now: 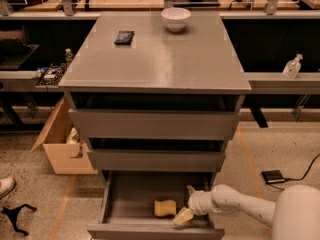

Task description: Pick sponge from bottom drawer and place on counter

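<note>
Counter (155, 59) bears a white bowl (175, 19) and a black rectangle (124, 37); bottom drawer (145, 231) stands pulled out, its rear shadowed beneath the drawer above; gripper (186, 203) sits inside at right, fingers spread apart; sponge (165, 208) lies flat just left of it, long axis parallel to the drawer front.

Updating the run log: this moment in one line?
gripper: open, in bottom drawer, beside sponge | sponge: ungrasped | counter: without sponge

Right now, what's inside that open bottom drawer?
A pale sponge lies in the bottom drawer, with the open gripper reaching in beside it. The drawer's rear is hidden beneath the drawer above.
</note>
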Robot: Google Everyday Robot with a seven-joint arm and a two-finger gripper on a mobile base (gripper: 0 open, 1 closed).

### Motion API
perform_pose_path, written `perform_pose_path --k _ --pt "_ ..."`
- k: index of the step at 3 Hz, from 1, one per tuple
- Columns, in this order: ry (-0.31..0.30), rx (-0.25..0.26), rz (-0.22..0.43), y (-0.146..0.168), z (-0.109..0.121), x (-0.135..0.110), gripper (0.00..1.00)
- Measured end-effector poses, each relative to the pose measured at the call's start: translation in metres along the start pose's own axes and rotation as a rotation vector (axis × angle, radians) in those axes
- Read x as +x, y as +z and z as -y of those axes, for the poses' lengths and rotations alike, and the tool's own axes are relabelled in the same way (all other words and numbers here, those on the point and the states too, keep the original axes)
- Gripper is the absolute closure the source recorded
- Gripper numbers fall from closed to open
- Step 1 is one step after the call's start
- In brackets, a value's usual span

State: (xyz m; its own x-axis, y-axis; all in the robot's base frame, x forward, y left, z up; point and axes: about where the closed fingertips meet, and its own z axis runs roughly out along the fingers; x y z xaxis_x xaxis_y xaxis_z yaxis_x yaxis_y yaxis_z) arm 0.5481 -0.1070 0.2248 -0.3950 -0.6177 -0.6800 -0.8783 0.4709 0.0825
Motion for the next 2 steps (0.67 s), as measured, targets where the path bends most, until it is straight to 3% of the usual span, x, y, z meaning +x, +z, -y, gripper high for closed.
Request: perform_pose_path --k 2 --pt "-0.061 0.011 0.023 0.031 0.015 -0.004 0.0"
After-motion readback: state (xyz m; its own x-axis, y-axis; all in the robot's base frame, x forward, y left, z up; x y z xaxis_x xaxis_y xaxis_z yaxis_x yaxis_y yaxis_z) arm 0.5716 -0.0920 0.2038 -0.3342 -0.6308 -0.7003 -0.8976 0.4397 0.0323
